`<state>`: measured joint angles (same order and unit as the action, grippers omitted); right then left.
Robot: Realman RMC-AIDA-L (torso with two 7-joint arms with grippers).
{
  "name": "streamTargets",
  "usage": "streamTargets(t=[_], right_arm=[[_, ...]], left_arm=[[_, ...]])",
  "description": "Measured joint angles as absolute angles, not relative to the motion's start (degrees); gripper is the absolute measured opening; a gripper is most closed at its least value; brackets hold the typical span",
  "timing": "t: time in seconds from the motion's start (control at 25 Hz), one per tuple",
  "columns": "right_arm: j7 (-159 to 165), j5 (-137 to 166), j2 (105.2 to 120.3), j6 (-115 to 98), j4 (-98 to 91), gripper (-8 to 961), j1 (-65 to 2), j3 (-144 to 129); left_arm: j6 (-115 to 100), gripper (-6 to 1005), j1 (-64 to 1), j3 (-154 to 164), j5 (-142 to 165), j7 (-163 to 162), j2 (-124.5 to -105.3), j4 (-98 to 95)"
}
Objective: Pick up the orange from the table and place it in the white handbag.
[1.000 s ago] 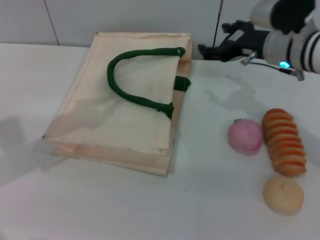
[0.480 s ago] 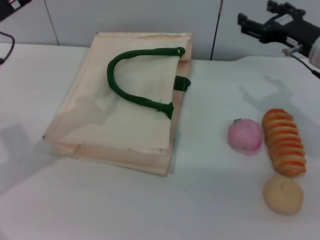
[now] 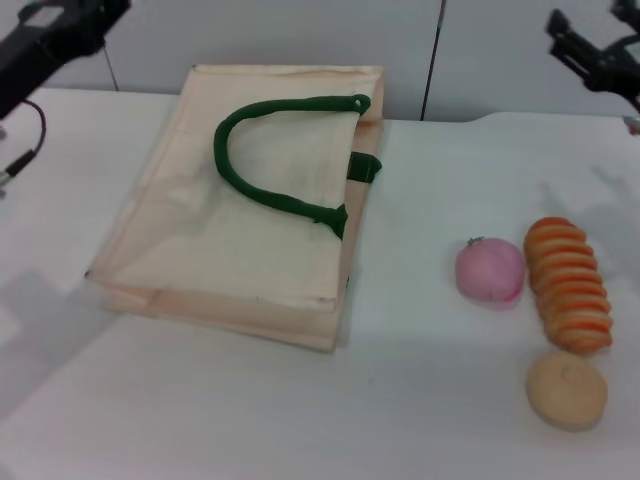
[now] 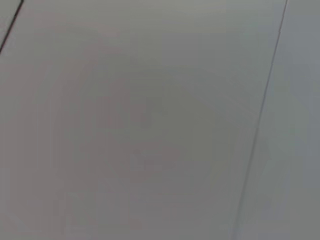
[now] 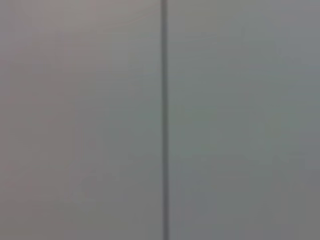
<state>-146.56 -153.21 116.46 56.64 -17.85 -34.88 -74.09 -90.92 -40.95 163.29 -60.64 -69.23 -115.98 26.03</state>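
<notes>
We look over the surface (image 3: 420,400) and there is no orange on it anywhere. The white handbag (image 3: 250,235) lies flat on the left half, its dark green handle (image 3: 262,187) looped across the upper face. Off to the right sit a pink fruit (image 3: 490,272), a ridged orange-brown pastry (image 3: 570,285) just beside it, and a pale bun (image 3: 567,390) below them. None of those is our fruit.

So where is the orange? We cannot see it in any view. Our read is that it is already inside the bag, hidden by the cloth, which would mean the placing is done and only the arms' return remains. The bag's interior is not visible, so that stays a judgement.

The right gripper (image 3: 592,52) is high at the far right edge, well clear of the bag, and nothing orange shows at it. The left gripper (image 3: 58,28) sits high in the far left corner, also well apart from the bag. We cannot tell how wide the left one is set; the right one is fully open. Both wrist views show only plain grey panels with a seam.

Compared with a second ago, the right arm was reaching in just beside the bag's handle end. It has since drawn up and away to the corner. The left arm, out of view then, has swung into the top left. The bag and the three food items have not budged.
</notes>
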Motion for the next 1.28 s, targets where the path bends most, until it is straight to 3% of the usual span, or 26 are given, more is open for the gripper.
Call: streamTargets(t=[0.64, 1.28], right_arm=[[-155.53, -164.34, 116.63, 69.53, -4.97, 893, -32.69, -65.7], [-153.58, -164.51, 116.57, 70.16, -3.33, 892, -31.42, -64.78]], left_arm=[[-79.34, 358, -35.28, 163.2, -74.18, -34.21, -116.37, 7.55], [-71.42, 358, -32.89, 163.22, -79.99, -29.55, -116.46, 3.74]])
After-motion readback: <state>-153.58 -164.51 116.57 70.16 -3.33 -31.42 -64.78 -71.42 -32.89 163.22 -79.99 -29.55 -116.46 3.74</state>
